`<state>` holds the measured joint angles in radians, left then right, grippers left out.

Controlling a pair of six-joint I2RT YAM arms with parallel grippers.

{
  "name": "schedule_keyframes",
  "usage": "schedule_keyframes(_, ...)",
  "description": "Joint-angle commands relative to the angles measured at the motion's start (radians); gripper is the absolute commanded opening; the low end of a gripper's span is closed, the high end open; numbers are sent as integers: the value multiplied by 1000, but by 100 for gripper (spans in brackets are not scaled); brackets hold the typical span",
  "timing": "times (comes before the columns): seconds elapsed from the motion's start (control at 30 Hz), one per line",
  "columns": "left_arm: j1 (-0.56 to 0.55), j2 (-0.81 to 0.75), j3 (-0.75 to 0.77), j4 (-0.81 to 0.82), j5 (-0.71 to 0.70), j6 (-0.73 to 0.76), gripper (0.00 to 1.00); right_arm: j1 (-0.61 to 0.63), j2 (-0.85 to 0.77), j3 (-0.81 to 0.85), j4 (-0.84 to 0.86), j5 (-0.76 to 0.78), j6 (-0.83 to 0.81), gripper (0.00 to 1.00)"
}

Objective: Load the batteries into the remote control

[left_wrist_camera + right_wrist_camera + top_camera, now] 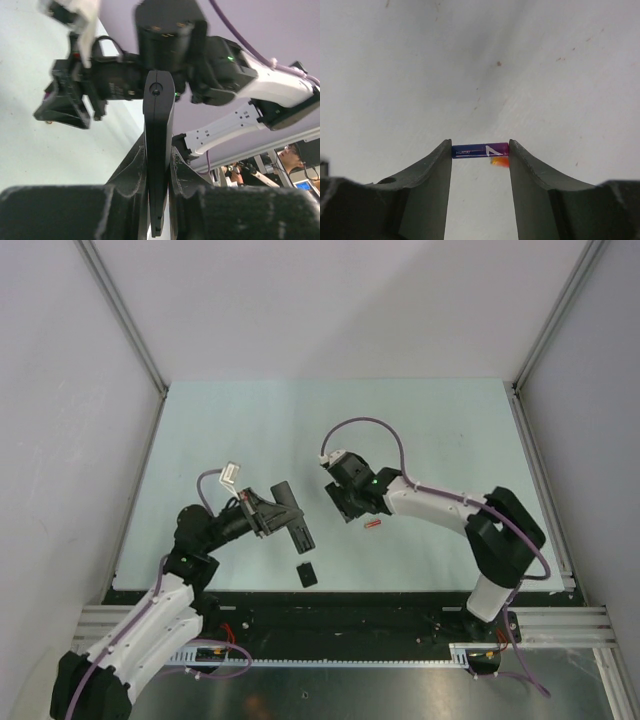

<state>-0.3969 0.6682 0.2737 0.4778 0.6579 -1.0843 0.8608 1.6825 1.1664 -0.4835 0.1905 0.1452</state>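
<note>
My left gripper (276, 517) is shut on the remote control (299, 534), a slim black bar held off the table. In the left wrist view the remote (158, 110) stands edge-on between the fingers (190, 170). My right gripper (340, 508) is just right of it, shut on the dark blue-purple battery (475, 150), held end to end between the fingertips (520, 160) above the table. The red-orange battery (373, 525) lies on the table right of the right gripper. An orange blur (500, 162) shows under the held battery's right end.
A small black squarish cover piece (306, 573) lies near the table's (450, 430) front edge, below the remote. Metal rails (560, 625) run along the near side. Grey walls (60, 420) close in left, right and back. The right arm (250, 80) fills the left wrist view's background.
</note>
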Motion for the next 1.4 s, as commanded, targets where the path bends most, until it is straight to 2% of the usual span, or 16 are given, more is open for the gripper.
schedule_keyframes(0.0, 1, -62, 62, -36, 43, -5, 0, -14, 97, 81, 36, 4, -142, 38)
schedule_keyframes(0.37, 1, -96, 48, -79, 59, 14, 0, -34, 220, 182, 45, -48, -288, 38)
schedule_keyframes(0.63, 1, -101, 50, -90, 60, 24, 0, -57, 246, 187, 20, -161, -345, 38)
schedule_keyframes(0.8, 1, -98, 50, -96, 66, 34, 0, -60, 267, 185, 17, -181, -366, 38)
schedule_keyframes(1.13, 1, -108, 39, -105, 62, 37, 0, -48, 304, 187, -7, -175, -335, 48)
schedule_keyframes(1.27, 1, -108, 42, -107, 63, 38, 0, -42, 295, 188, -13, -140, -322, 59)
schedule_keyframes(1.37, 1, -108, 44, -108, 62, 40, 0, -34, 287, 196, -20, -106, -315, 63)
